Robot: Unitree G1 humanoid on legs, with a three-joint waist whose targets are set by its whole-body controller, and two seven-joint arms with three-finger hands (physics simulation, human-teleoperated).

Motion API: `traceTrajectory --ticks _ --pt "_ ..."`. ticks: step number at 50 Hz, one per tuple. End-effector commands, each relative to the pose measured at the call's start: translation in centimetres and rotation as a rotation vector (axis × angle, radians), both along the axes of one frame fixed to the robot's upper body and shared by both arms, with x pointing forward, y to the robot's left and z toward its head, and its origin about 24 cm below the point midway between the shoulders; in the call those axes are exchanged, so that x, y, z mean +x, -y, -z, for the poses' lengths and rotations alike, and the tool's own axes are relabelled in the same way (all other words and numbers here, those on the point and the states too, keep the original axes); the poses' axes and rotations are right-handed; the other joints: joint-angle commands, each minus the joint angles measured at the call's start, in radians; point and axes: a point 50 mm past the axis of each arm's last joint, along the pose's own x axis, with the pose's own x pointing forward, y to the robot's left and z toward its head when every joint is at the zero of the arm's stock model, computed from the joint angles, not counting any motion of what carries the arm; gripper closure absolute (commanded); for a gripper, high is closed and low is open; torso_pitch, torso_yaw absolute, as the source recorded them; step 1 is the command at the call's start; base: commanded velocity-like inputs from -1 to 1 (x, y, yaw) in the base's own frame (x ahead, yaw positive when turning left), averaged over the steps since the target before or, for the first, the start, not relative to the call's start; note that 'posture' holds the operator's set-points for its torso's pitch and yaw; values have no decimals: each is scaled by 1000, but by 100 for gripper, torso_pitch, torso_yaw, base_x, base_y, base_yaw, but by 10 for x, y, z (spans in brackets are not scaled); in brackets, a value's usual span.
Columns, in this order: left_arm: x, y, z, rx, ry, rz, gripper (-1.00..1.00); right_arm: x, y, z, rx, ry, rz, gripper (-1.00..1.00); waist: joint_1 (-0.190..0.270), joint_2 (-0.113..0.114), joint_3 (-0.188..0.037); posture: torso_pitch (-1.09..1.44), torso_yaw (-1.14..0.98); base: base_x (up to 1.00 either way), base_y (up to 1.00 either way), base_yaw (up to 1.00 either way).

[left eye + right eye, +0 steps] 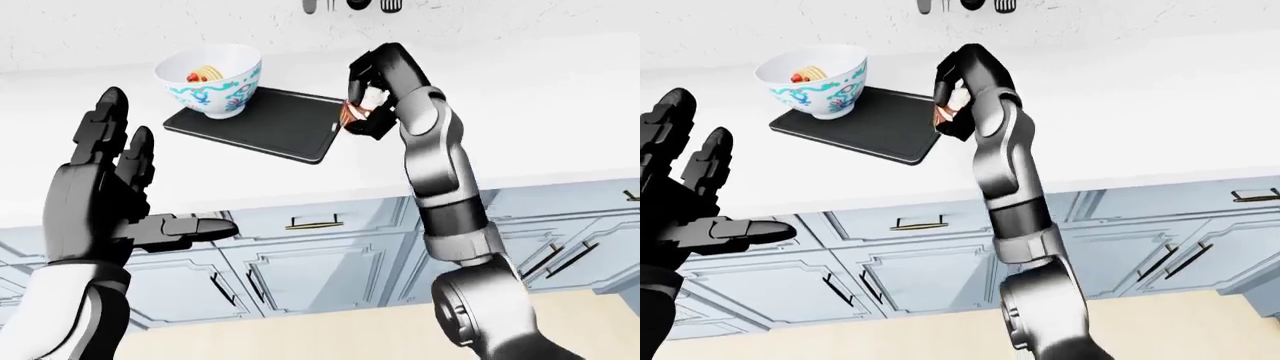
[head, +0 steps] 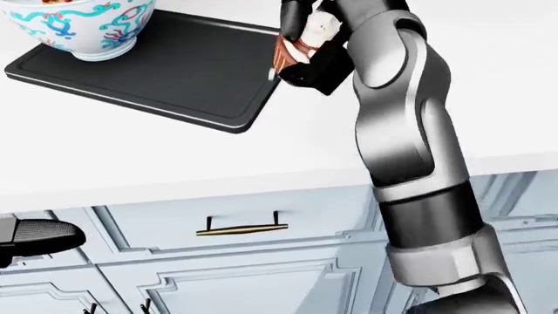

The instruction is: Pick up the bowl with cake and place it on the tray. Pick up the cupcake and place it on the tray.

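Right hand [image 1: 368, 101] fingers closed round the cupcake [image 2: 307, 40], at the tray [image 1: 290, 127] edge; left hand [image 1: 110, 187] splayed, empty. Carry it further over bare tray beside the bowl [image 1: 212, 79], lower upright, then release.

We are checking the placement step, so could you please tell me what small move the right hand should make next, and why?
Probably shift the right hand a little leftward, then lower: it grips the brown-wrapped cupcake at the right edge of the flat black tray, where the patterned white bowl already sits.

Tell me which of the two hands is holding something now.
The right hand: its fingers close round the cupcake at the tray's right edge. The left hand is open and empty.
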Motion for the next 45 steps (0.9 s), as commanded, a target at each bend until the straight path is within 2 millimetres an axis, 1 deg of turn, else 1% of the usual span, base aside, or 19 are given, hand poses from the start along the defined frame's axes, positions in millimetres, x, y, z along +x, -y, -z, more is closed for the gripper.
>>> traceTrajectory --ticks 1,3,6,8,12,14,16,19,26,39,44,45 --pt "-5 0 -9 22 73 -2 -100 2 -9 -17 38 117 -12 100 -1 5 -23 0 0 0 0 0" --pt "-5 -2 -10 20 73 -6 -100 9 -15 -16 69 132 -16 100 -1 7 -25 0 0 0 0 0" --pt "-6 -4 -9 18 73 -9 -100 15 -20 -20 111 170 -14 100 -2 10 -26 0 0 0 0 0" --pt "-6 -4 -8 16 72 -9 -100 17 -25 -22 120 180 -17 100 -1 11 -25 0 0 0 0 0" --pt "-5 -4 -6 14 69 -9 -100 23 -35 -19 138 169 -27 100 0 13 -24 0 0 0 0 0" --pt "-5 -5 -5 13 68 -11 -100 24 -39 -20 146 173 -31 100 -1 13 -25 0 0 0 0 0" --pt "-5 -5 -5 13 68 -11 -100 24 -40 -21 149 175 -32 100 -2 14 -26 0 0 0 0 0" --pt "-4 -6 -3 10 66 -12 -100 25 -51 -23 145 177 -47 100 -2 14 -25 0 0 0 0 0" --pt "-3 -8 -2 10 67 -14 -100 27 -64 -15 153 175 -62 100 -2 16 -25 0 0 0 0 0" --pt "-5 -7 -6 11 72 -11 -100 25 -79 -6 132 175 -83 100 -1 18 -22 0 0 0 0 0" --pt "-5 -6 -5 11 70 -9 -100 25 -81 -1 108 182 -73 100 -1 19 -21 0 0 0 0 0" --pt "-5 -6 -5 11 69 -10 -100 26 -82 4 94 180 -68 100 -1 19 -22 0 0 0 0 0"
